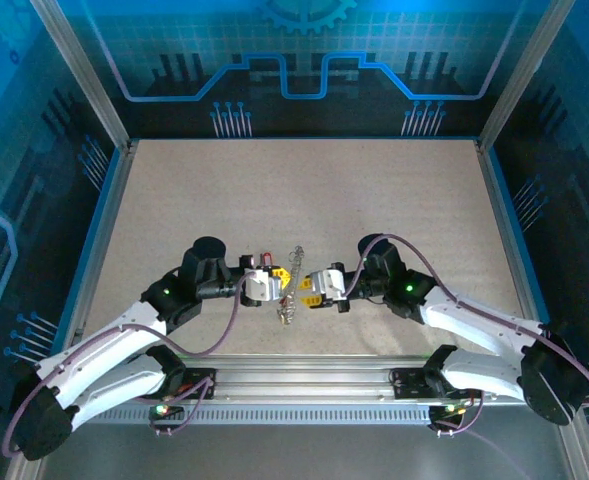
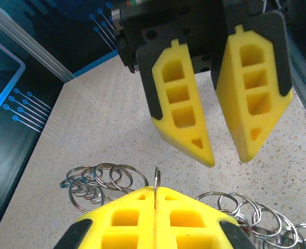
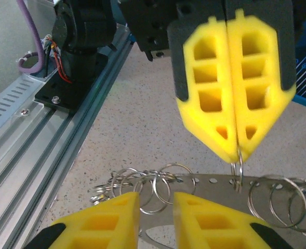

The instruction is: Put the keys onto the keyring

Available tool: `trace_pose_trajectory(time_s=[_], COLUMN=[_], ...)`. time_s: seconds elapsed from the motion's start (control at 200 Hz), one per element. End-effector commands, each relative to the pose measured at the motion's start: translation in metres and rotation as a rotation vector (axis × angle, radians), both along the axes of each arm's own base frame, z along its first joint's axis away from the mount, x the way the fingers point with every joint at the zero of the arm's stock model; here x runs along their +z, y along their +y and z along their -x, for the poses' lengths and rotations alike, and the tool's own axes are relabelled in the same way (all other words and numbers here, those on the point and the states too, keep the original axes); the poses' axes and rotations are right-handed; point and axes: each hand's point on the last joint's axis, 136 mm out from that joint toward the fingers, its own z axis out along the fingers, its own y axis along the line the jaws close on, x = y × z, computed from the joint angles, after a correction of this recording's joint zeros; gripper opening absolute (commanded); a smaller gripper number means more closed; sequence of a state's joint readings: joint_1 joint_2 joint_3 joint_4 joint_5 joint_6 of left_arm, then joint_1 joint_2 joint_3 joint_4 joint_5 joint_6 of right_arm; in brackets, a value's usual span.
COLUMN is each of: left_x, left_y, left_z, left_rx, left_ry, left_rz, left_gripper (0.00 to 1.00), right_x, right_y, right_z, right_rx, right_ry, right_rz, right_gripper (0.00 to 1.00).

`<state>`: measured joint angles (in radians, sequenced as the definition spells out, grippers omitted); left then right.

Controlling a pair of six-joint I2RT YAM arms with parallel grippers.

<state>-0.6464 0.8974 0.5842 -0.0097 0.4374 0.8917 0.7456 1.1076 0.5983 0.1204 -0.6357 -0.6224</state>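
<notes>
My left gripper is shut on a thin silver keyring that stands edge-on between its yellow pads, well above the table. From the right wrist view the left gripper hangs point-down with the keyring dangling from its tip, hooked in a hole of a flat perforated metal strip. My right gripper is open, facing it a short way off, with nothing between its fingers. Several more rings hang from holes in the strip between both grippers. The red- or yellow-headed keys are hidden.
The aluminium rail with the arm bases runs along the table's near edge, close behind the grippers. More rings hang left of the held one, others to its right. Bare speckled tabletop stretches to the blue back wall.
</notes>
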Motion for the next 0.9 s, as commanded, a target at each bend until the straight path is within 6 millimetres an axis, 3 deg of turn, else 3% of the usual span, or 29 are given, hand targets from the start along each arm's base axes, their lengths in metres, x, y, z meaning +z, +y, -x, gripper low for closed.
trace_pose_trajectory(time_s=[0.0,0.22,0.275,0.895], left_x=[0.006,0.008,0.01,0.022], left_y=[-0.003,-0.005,-0.005,-0.009], left_z=[0.0,0.004,0.005,0.007], left_rx=[-0.008,-0.033,-0.039,-0.048], left_ry=[-0.017,-0.013,-0.016,-0.012], left_rz=[0.024,0.027,0.03,0.096], left_gripper=[0.0,0.0,0.0,0.0], right_x=[0.013,0.025,0.036,0.028], right_y=[0.0,-0.007,-0.007,0.009], right_z=[0.003,-0.025,-0.033,-0.033], right_rx=[0.023,-0.168,-0.207,-0.203], right_ry=[-0.033,-0.11,-0.143,-0.138], right_rz=[-0.019,-0.08,-0.119,-0.113], right_gripper=[0.26,0.32,0.32,0.27])
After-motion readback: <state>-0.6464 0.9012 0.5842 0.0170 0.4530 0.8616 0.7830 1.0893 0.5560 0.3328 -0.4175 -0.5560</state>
